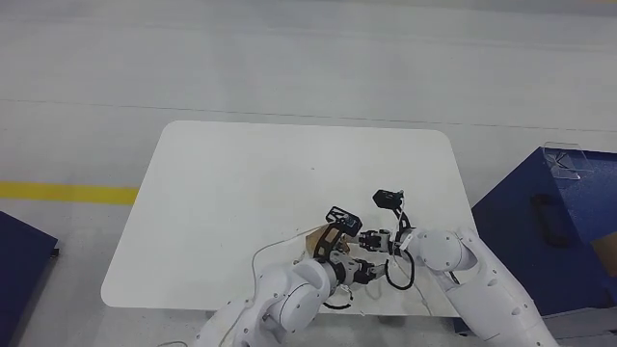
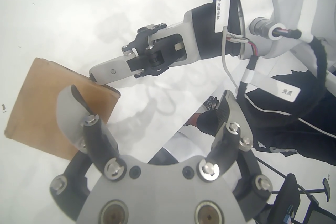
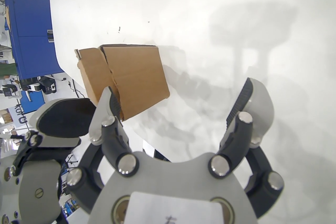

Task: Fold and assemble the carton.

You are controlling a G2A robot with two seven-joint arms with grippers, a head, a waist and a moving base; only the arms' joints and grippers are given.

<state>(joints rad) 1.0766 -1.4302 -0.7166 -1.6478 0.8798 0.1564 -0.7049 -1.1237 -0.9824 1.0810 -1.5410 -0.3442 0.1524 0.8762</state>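
Carton [image 3: 136, 75] sits on the table [image 1: 241, 202] toward the robot's side; left jaws and right jaws both spread, one right fingertip [image 2: 110, 72] at its edge

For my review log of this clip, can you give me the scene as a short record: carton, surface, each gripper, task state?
carton: brown cardboard carton, lying on the table, a side flap split off from its main panel
surface: white table; carton near the robot-side edge
left arm: left gripper open, one finger beside the carton, contact unclear
right arm: right gripper open, one fingertip at the carton's edge
task state: carton not yet assembled, held by neither gripper
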